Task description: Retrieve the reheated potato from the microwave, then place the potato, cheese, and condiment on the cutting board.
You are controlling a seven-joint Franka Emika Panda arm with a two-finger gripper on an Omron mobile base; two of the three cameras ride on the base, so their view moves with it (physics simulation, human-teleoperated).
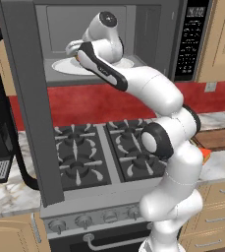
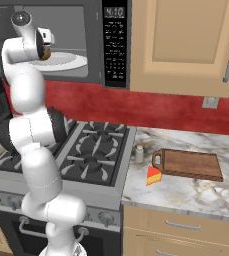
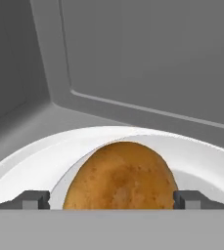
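Hand view shows the hand (image 3: 111, 200) wide open, fingertips flanking the potato (image 3: 121, 177) on the plate (image 3: 30, 166) inside the microwave (image 1: 148, 29), gripping nothing yet; next, I judge, close and lift.

Ahead of me a deep red backsplash wall (image 2: 151, 112) runs behind the white marble-veined countertop (image 2: 186, 192). Pale wooden cabinets (image 2: 181, 45) hang above it, and a steel gas stove with black grates (image 2: 93, 155) stands below.
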